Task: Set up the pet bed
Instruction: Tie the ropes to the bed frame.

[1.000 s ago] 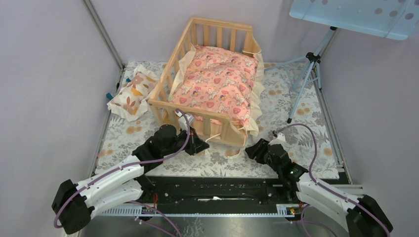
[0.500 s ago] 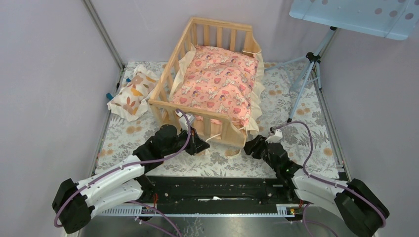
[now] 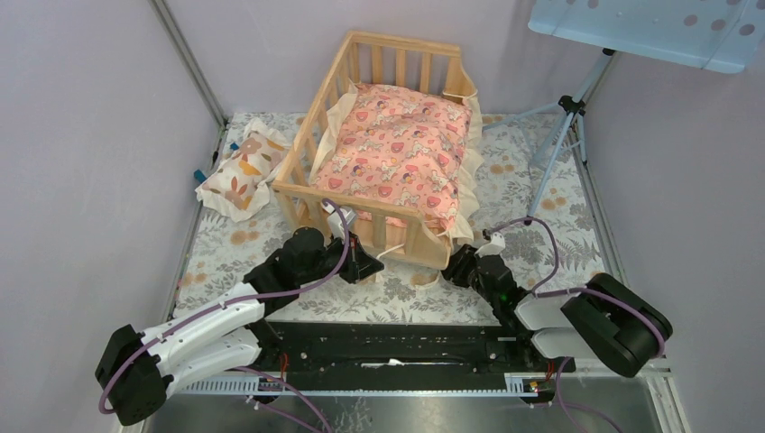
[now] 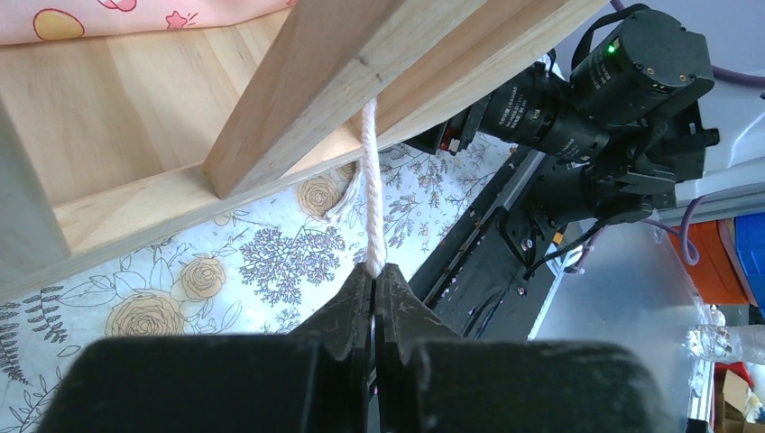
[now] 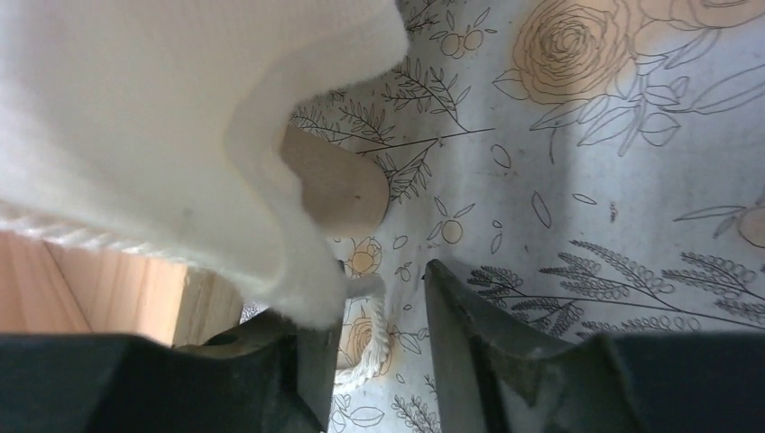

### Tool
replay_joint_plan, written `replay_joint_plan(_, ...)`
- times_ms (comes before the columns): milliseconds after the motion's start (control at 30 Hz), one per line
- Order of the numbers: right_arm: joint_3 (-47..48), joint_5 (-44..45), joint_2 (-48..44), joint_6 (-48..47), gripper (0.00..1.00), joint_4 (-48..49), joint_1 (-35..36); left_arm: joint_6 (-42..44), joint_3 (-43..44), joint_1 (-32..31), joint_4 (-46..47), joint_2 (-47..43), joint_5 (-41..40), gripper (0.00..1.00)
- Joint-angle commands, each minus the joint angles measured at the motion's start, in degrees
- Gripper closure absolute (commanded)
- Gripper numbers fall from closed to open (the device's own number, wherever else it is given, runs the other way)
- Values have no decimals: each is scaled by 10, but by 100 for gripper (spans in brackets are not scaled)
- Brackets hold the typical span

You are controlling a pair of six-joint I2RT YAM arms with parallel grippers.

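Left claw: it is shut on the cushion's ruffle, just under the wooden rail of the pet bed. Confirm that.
Not the ruffle: the left claw is shut on a white cord, just under the wooden rail of the pet bed. The left wrist view shows it.

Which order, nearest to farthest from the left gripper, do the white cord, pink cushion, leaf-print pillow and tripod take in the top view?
1. white cord, clamped in the left gripper at the near rail of the pet bed.
2. pink cushion, inside the bed, just beyond.
3. leaf-print pillow, off to the left.
4. tripod, far right corner.
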Motion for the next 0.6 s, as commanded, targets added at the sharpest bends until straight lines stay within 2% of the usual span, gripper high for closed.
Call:
replay_joint_plan(0, 24, -20, 37, -28, 62, 79, -2, -18, 12, 2, 14, 4, -3, 100)
replay_joint_plan(133, 19, -25, 15, -32, 82, 54, -3, -22, 17, 2, 6, 3, -3, 100)
replay_joint_plan(200, 21, -20, -31, -32, 90, -15, -2, -22, 21, 2, -4, 2, -5, 100)
replay_joint_plan(267, 34, -4, -92, -31, 99, -131, -1, -21, 24, 2, -13, 0, -8, 100)
replay_joint_plan(433, 62, 20, -266, -51, 100, -380, -3, -25, 59, 2, -98, 7, -40, 100)
replay_joint_plan(567, 91, -16, -381, -69, 100, -533, -2, -39, 75, 2, -147, -2, -52, 100)
